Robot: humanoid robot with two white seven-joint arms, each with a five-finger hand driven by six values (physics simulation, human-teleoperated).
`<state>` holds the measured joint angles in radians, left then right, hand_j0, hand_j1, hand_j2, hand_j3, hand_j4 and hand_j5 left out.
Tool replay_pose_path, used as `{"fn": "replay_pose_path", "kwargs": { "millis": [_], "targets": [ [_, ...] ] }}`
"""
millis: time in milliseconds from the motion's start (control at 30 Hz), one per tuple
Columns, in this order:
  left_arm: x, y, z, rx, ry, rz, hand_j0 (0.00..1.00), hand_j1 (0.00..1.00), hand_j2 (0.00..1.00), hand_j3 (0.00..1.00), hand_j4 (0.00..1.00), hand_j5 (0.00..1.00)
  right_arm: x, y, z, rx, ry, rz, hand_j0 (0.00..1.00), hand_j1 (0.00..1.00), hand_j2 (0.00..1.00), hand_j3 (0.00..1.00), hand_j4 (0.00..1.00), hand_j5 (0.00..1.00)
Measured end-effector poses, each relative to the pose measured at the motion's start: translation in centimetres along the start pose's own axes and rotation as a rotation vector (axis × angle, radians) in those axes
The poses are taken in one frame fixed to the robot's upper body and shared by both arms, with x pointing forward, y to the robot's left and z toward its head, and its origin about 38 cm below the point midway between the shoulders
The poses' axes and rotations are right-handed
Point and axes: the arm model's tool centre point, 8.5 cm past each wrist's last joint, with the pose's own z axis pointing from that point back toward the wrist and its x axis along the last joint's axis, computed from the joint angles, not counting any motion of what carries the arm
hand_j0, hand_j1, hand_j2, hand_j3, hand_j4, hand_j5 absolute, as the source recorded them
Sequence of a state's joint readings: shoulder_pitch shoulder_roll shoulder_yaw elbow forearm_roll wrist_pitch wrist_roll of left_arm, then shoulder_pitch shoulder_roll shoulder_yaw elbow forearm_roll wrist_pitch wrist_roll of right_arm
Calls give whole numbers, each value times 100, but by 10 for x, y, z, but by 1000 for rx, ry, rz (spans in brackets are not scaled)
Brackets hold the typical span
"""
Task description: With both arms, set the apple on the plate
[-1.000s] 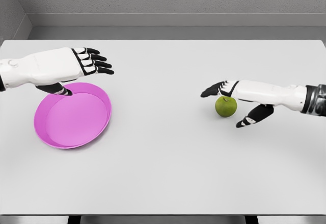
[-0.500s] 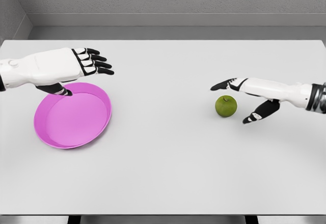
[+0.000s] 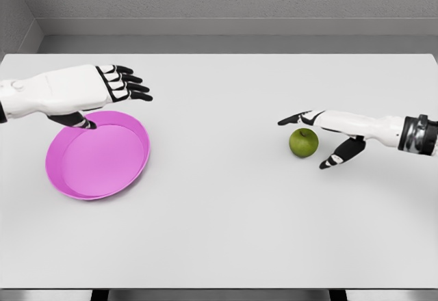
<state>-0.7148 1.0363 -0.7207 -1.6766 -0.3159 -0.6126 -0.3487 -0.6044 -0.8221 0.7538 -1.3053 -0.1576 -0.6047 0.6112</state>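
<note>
Fingers (image 3: 301,118) of right hand (image 3: 327,126) spread open, gripping nothing, arched over and just beside green apple (image 3: 304,142); thumb lowered on the apple's right side, contact not discernible. Apple resting on white desk (image 3: 226,226), toward the right edge, well apart from pink plate (image 3: 97,154). Left hand (image 3: 89,90) open, fingers extended and holding nothing, poised above the plate's far rim near the desk's left edge. Plate lying flat on the desk.
</note>
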Motion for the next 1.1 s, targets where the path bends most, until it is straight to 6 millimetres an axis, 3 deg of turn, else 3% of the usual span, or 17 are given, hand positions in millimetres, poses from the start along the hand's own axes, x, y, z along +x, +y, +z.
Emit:
{"fn": "replay_pose_path", "kwargs": {
  "millis": [533,1100],
  "targets": [
    [-2,4,3,11,11,-6,100,100,100,100,100,100,-16,4,-15,13,49,-17,100,100,100,100,100,100],
    [-3,4,4,2,14,-6,100,100,100,100,100,100,-34,10,-17,13,96,-43,100,100,100,100,100,100]
  ]
}}
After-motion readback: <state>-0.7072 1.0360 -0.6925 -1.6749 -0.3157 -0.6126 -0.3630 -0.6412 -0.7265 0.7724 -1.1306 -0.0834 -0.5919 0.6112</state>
